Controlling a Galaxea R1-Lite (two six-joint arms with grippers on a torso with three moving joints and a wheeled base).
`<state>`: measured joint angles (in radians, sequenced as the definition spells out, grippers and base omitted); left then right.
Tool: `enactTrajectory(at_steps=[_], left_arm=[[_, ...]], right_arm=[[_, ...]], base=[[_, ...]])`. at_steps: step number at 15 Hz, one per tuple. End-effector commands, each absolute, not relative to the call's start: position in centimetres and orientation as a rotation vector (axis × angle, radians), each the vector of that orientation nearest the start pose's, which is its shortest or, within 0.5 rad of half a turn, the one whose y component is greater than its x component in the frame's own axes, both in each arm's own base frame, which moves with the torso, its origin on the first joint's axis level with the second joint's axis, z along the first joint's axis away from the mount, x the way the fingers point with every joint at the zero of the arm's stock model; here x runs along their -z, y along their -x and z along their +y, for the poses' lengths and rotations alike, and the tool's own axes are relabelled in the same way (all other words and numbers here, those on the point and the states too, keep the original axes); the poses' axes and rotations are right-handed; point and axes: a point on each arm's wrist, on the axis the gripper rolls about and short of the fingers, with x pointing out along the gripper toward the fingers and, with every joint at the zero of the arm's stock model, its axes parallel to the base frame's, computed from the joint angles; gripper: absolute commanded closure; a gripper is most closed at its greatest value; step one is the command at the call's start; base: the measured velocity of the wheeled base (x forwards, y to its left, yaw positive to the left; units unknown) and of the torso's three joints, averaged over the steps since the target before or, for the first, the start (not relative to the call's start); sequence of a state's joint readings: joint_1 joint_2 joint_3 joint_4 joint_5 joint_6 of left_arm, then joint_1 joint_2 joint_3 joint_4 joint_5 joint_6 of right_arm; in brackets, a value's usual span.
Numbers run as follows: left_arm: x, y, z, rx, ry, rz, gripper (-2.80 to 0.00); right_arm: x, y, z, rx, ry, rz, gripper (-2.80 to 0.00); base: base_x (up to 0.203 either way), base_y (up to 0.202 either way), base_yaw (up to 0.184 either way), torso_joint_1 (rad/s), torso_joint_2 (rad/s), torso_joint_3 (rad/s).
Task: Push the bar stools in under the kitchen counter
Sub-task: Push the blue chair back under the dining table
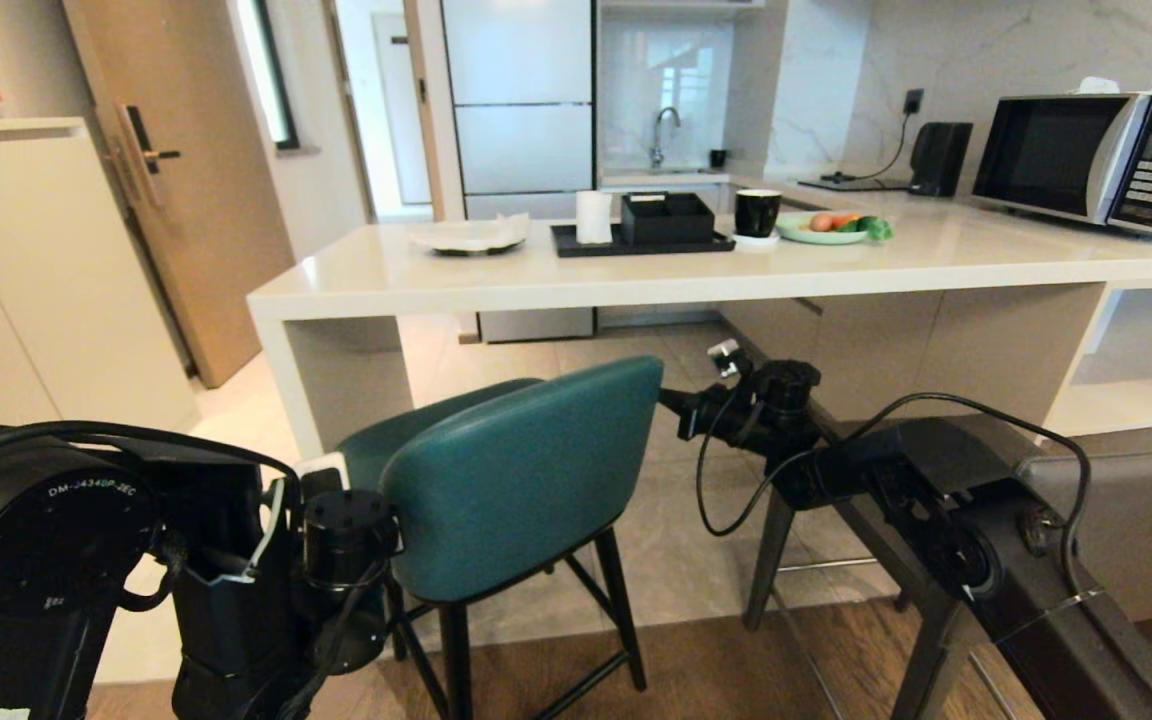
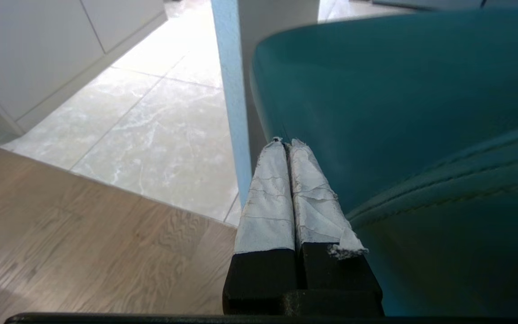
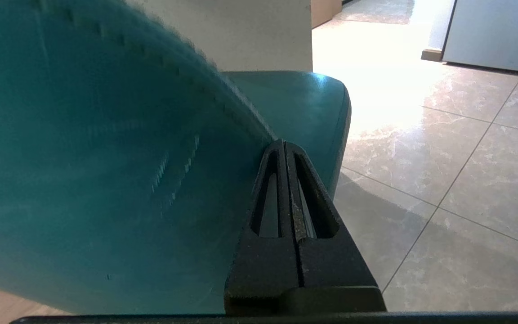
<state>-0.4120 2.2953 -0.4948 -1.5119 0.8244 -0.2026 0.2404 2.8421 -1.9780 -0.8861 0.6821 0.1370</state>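
Ahead of me, the kitchen counter [image 1: 636, 275] leaves open floor beneath, and the teal stool [image 1: 521, 480] stands just short of it. I bracket its padded back: left gripper [image 2: 286, 143] and right gripper [image 3: 284, 144] at opposite edges, fingers clenched on nothing, blunt tips for pushing, not grasping.

- Evenly lit kitchen in the head view, daylight entering from the doorway [image 1: 386, 110] and sink alcove behind the counter [image 1: 636, 275].
- Soft glare across the counter top and pale floor tiles [image 1: 676, 540]; straight lines bowed toward the frame edges.
- Blown-out highlight on the tiles [image 3: 389, 67] in the right wrist view; teal stool back [image 3: 106, 180] smeared by blur.
- Left tool [image 2: 288, 145] sharp, teal upholstery [image 2: 421, 112] beside it soft and dim.
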Motion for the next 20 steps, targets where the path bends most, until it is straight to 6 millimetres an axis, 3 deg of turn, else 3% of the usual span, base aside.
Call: enactTrajectory(at_steps=[1,5,11,18,20], left_arm=[[-0.9,-30.4,-11.9,-0.429,0.032,0.188,0.0],[-2.1,-29.9,-11.6,-0.436,0.046,0.168,0.0],[-2.0,-28.8,-10.3,-0.463,0.036,0.196,0.0],[-2.3,-27.4,-9.4,-0.477,0.02,0.219,0.0],[-2.4,-26.8,-8.7,-0.492,0.012,0.233,0.0]], right_arm=[[-0.1,-53.3,14.7,-0.934,-0.118,0.037,0.0],[-0.6,-52.3,15.3,-0.949,-0.113,0.033,0.0],[-1.9,-48.3,17.0,-1.054,-0.076,0.046,0.0],[-2.7,-42.3,16.3,-1.208,-0.072,0.069,0.0],[-3.5,-41.9,15.9,-1.216,-0.064,0.036,0.0]], base=[[0.0,0.0,0.0,0.0,0.0,0.0],[0.0,0.0,0.0,0.0,0.0,0.0],[0.0,0.0,0.0,0.0,0.0,0.0],[0.0,0.0,0.0,0.0,0.0,0.0],[0.0,0.0,0.0,0.0,0.0,0.0]])
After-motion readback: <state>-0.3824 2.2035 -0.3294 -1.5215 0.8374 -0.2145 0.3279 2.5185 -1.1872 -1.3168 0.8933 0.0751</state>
